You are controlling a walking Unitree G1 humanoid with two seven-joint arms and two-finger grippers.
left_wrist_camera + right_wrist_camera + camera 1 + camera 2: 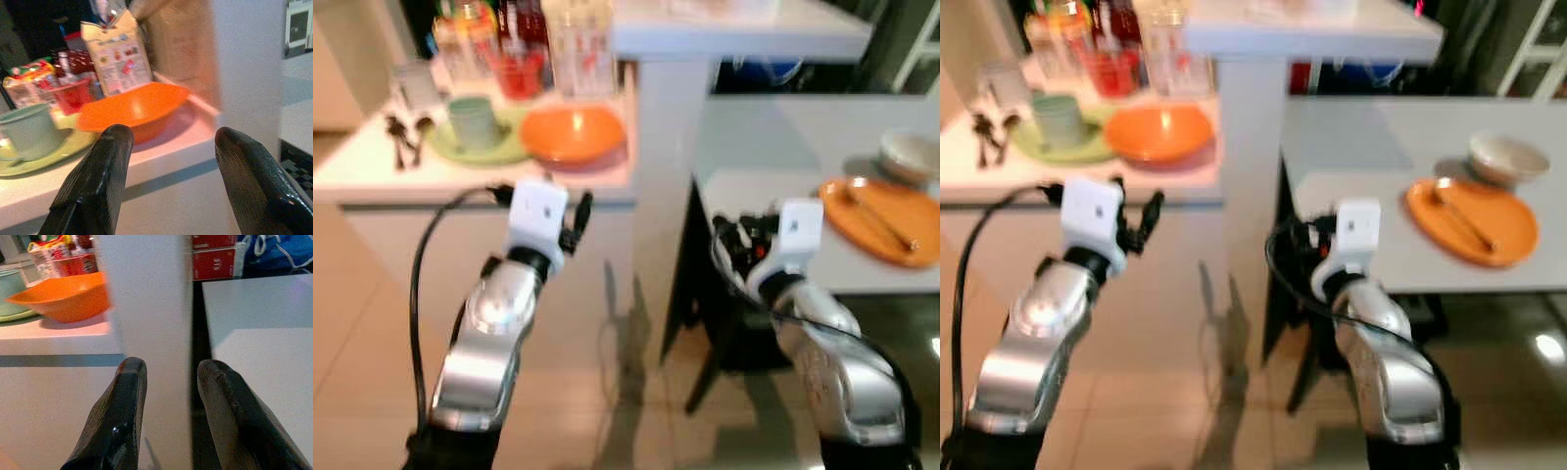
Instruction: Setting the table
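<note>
Orange shallow bowl [573, 134] sits on your white counter [372, 176], beside a green plate [499, 149] carrying a pale green mug [473, 119] | left gripper [168, 147] empty, fingers spread wide, short of counter edge | right gripper [168, 374] empty, parted, facing white pillar [146, 293] | orange oval plate [1474, 220] with utensil, white bowl [1506, 157] on grey table [1351, 137]

A home kitchen or dining corner. A white counter [372, 176] holds an orange bowl [573, 134], a green cup [473, 119] on a green plate [514, 150], spoons [403, 137] and food packets [117, 51]. Beside it, a table [1361, 137] carries an orange plate [1474, 220] and a pale bowl [1506, 159], above a tiled floor [362, 323].
</note>
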